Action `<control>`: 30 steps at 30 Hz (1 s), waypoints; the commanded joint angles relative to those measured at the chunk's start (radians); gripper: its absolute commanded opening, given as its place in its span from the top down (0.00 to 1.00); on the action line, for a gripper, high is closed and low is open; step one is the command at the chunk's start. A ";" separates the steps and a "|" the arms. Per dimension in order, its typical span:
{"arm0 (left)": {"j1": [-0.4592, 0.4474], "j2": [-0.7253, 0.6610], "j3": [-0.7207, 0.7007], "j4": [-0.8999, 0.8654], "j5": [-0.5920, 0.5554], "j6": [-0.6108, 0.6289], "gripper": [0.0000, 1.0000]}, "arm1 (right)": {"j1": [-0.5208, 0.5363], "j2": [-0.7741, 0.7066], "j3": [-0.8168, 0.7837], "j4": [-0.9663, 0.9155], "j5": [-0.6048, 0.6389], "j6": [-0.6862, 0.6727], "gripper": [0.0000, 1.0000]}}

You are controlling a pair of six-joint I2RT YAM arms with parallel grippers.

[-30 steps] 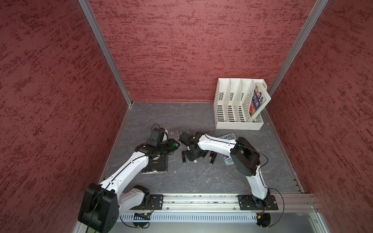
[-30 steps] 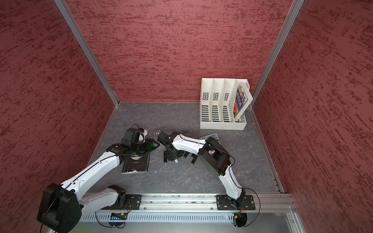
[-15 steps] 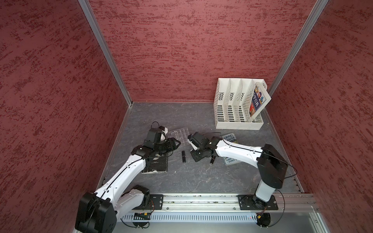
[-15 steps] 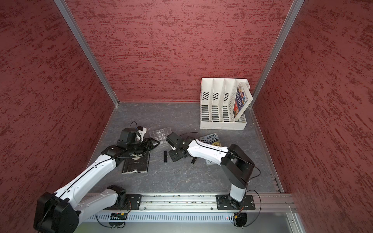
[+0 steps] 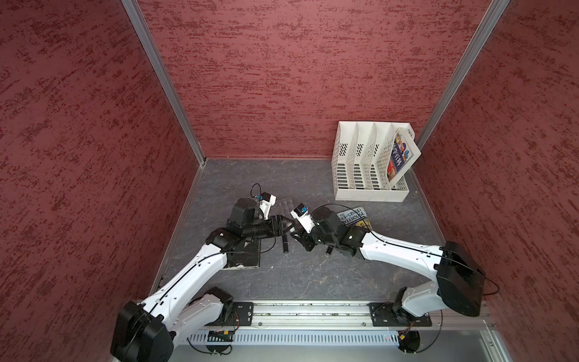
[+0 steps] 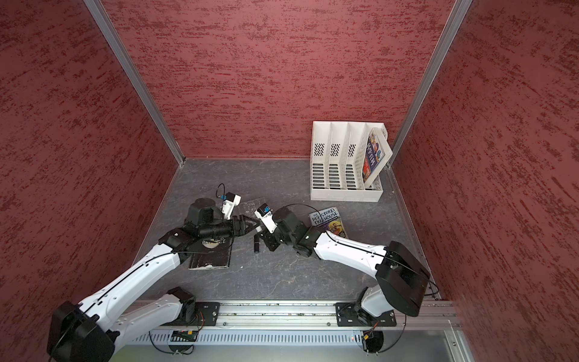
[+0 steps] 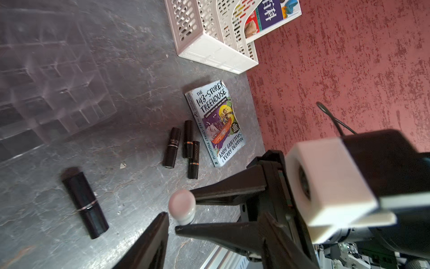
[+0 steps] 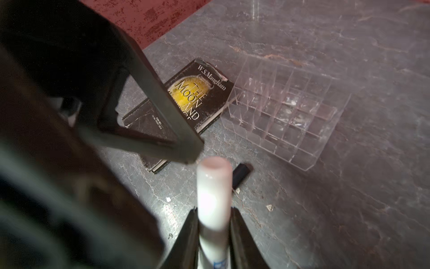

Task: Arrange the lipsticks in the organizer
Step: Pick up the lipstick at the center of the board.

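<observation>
In both top views the left arm (image 5: 194, 272) stretches from the lower left of the frame to the centre. Its forearm is low, and the left gripper (image 5: 289, 224) points toward the right of the frame. The right arm (image 5: 401, 254) stretches in from the lower right, with its elbow high near the right edge and its forearm sloping down to the centre. The right gripper (image 8: 214, 210) points back at the left one, and the two meet tip to tip just left of centre.

The right gripper's jaws are closed on the white tube (image 8: 214, 186). They grip it near the blue label, so its free end sticks out past the fingertips. The left gripper's jaws stand apart and hold nothing. One of its fingers (image 8: 168, 109) ends just beside the tube's free end; whether they touch cannot be told.

The organizer (image 8: 285, 109) stands on the table (image 5: 313, 282). In the top views it is a faint clear shape just above the grippers.

One black tube (image 5: 285, 246) lies flat just below the grippers. Three black tubes (image 7: 188, 139) lie together against the treehouse book (image 7: 218, 121), right of centre beside the right arm. A black book (image 5: 244, 261) lies under the left forearm, and the file rack (image 5: 369, 163) stands at the upper right.
</observation>
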 commanded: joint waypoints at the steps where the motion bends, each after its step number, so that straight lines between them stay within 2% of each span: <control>1: -0.006 0.024 0.038 -0.007 0.013 0.016 0.41 | 0.022 -0.015 0.008 0.079 0.031 -0.046 0.82; 10: -0.003 0.034 0.086 -0.110 -0.081 0.061 0.50 | 0.066 -0.015 0.022 0.072 0.132 -0.089 0.82; 16: 0.002 0.034 0.105 -0.164 -0.100 0.086 0.62 | 0.074 -0.012 0.038 0.057 0.216 -0.095 0.82; 18: 0.003 0.035 0.116 -0.191 -0.102 0.101 0.61 | 0.075 -0.014 0.038 0.056 0.238 -0.097 0.82; 20: 0.004 0.038 0.121 -0.204 -0.102 0.110 0.55 | 0.075 -0.015 0.040 0.054 0.251 -0.102 0.82; 22: 0.004 0.040 0.121 -0.198 -0.100 0.107 0.53 | 0.078 -0.013 0.043 0.054 0.261 -0.108 0.81; 30: 0.001 0.058 0.124 -0.163 -0.093 0.081 0.59 | 0.093 -0.002 0.059 0.059 0.271 -0.126 0.81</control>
